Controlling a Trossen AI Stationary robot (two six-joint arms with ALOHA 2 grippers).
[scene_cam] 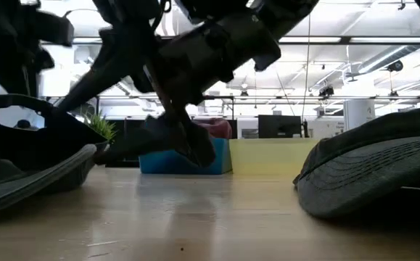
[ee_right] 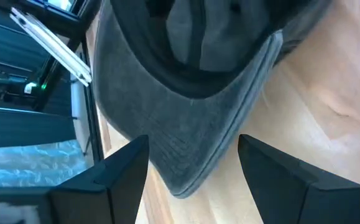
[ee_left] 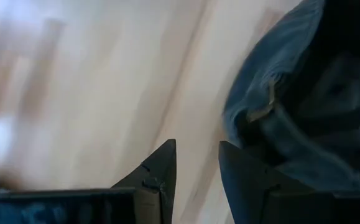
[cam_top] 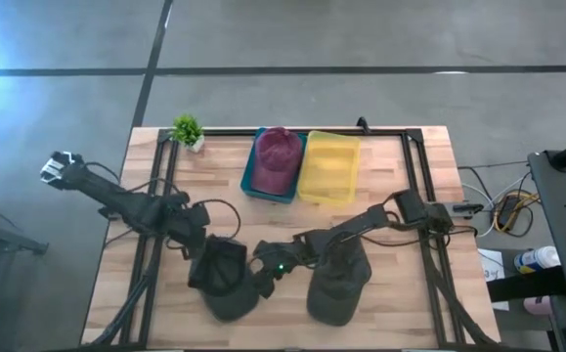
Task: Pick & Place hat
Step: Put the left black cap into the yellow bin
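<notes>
Two dark grey hats lie near the table's front edge: one at front left [cam_top: 226, 281], one at front right [cam_top: 339, 281]. The left hat [ee_right: 186, 106] lies with its hollow side showing, brim toward my right gripper. My right gripper [ee_right: 192, 155] reaches in from the right, slanting down, about half open, with its fingers on either side of the brim's tip. My left gripper [ee_left: 197, 168] points down beside the left hat's [ee_left: 304, 106] far left side. It is open, with bare table between its fingers. A maroon hat [cam_top: 279, 156] lies in the blue bin [cam_top: 251, 181].
An empty yellow bin [cam_top: 329, 166] stands right of the blue one at the table's far middle. A small green plant [cam_top: 188, 130] sits at the far left corner. A black frame [cam_top: 414, 171] and cables run along the table's sides. Bare wood lies between bins and hats.
</notes>
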